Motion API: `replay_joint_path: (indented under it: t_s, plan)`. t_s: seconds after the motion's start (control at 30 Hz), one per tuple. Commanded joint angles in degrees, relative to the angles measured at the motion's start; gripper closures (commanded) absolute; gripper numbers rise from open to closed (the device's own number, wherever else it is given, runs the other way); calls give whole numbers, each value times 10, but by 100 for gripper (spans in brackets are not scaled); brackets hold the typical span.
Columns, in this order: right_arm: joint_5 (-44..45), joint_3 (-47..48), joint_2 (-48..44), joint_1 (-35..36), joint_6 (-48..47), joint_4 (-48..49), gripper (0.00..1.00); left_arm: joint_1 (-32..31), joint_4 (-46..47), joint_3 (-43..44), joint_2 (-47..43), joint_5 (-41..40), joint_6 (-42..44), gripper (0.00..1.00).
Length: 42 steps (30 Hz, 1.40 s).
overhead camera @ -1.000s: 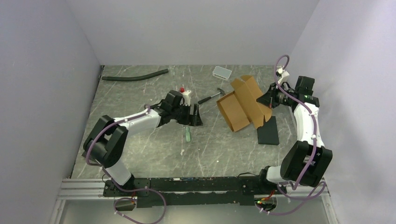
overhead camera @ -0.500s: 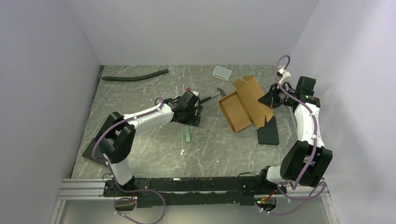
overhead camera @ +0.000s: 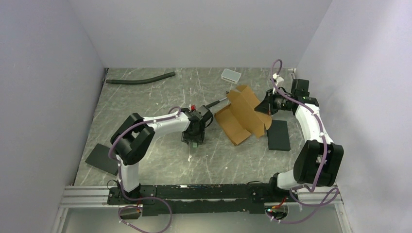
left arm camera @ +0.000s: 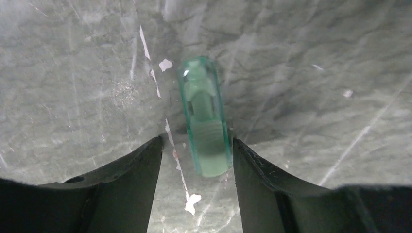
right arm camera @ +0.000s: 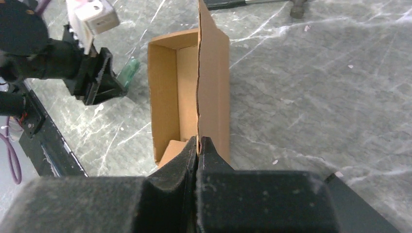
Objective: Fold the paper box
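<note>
Grey tabletop bears the paper box, seemingly half-folded — right gripper pinches its loose flap, left gripper gapes astride a green tube.

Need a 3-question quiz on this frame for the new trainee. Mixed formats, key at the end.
1. True or false: the right gripper is shut on a flap of the paper box.
2. The left gripper is: A shut on the box, B open astride a green translucent piece, C out of view.
3. In the top view, what long thing lies at the far left?
Key: 1 true; 2 B; 3 the dark green hose.
</note>
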Motion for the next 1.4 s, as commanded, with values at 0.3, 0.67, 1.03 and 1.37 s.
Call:
replay_joint_path:
  t_s: [0.3,0.67,1.03,1.37]
  plan:
    - [-10,2,4,43,-3,22,100,2,4,18,31,-40,-10,81]
    - [-13,47,52,98,-41,-13,100,3,187,-75,-149,64,107,95]
    - [-11,82,79,141,-50,-30,100,2,285,-4,-103,141,169,92]
    - [-5,106,87,152,-71,-54,100,3,262,43,-40,137,176,64]
